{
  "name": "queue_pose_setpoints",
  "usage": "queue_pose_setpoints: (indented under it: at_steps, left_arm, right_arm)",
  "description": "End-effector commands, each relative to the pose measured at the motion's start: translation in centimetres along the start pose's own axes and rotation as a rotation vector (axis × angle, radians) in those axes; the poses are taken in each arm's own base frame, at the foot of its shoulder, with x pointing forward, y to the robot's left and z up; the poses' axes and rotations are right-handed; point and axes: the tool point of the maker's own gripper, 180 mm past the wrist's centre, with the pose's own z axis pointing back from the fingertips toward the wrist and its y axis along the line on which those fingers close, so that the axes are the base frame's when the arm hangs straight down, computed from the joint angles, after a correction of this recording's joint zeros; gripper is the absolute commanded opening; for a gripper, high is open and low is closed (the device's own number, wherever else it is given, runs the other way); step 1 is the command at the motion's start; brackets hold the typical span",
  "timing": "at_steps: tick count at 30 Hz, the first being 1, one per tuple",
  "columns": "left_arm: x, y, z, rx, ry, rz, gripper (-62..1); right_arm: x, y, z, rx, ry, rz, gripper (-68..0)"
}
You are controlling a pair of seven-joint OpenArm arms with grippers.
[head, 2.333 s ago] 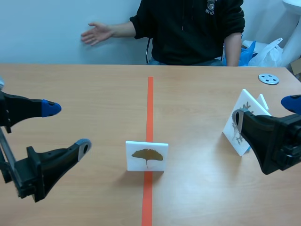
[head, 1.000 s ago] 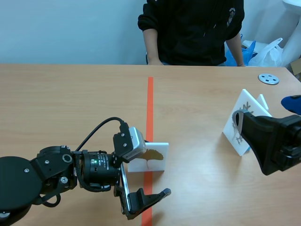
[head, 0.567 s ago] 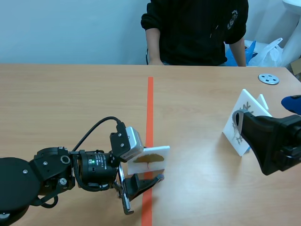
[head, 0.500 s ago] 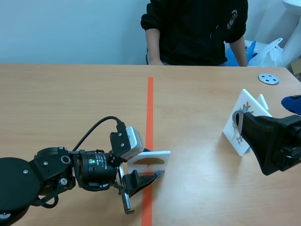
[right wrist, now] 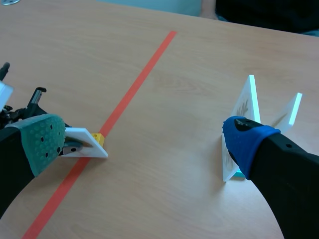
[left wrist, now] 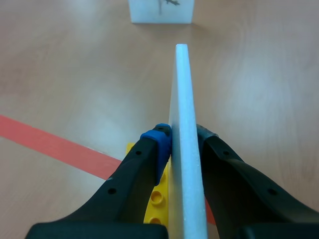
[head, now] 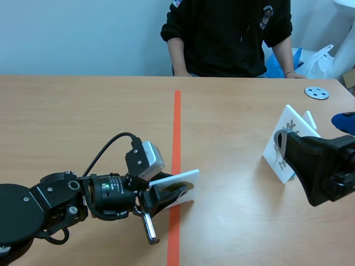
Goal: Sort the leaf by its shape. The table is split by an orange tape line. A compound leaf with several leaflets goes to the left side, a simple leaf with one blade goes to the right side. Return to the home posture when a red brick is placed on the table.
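Gripping the card: the left gripper was clamped on the card, one finger pressed to each face near its lower part.
Card: white with a dark leaf print on its face, partly hidden by a finger; it was tilted, its top leaning away from the left arm.
Card's place: over the tape, low over the table; whether it touched the wood could not be told.
Yellow block: fixed at the card's foot, between the left fingers.
Right gripper: wide open and holding nothing, low on the right side, well apart from the card.
Two cards: white, standing propped against each other on the right side, just beside the right gripper's blue pad.
Disc: grey, with holes, lying flat near the far right corner.
Person: in a dark top, sat across the table.
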Motion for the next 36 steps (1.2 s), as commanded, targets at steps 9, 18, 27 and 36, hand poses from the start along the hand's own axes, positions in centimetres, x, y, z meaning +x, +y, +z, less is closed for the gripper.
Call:
queue_pose_setpoints:
  at_steps: [9, 18, 27, 36]
  left_arm:
    - [5.3, 5.7, 3.1, 0.158, -0.175, 0.066, -54.8]
    - [5.7, 14.5, 8.1, 0.496, -0.149, 0.080, -54.8]
    - [4.1, 19.7, 13.1, 0.782, -0.065, 0.084, -54.8]
    - [2.3, 21.6, 15.8, 0.941, -0.032, 0.168, -54.8]
  right_arm:
    - [0.7, -0.1, -0.1, 0.003, -0.031, 0.005, 0.4]
    - [0.7, -0.1, -0.1, 0.002, -0.032, 0.003, 0.4]
    - [0.7, -0.1, -0.1, 0.002, -0.031, 0.003, 0.4]
    - [0.7, -0.1, -0.1, 0.002, -0.031, 0.003, 0.4]
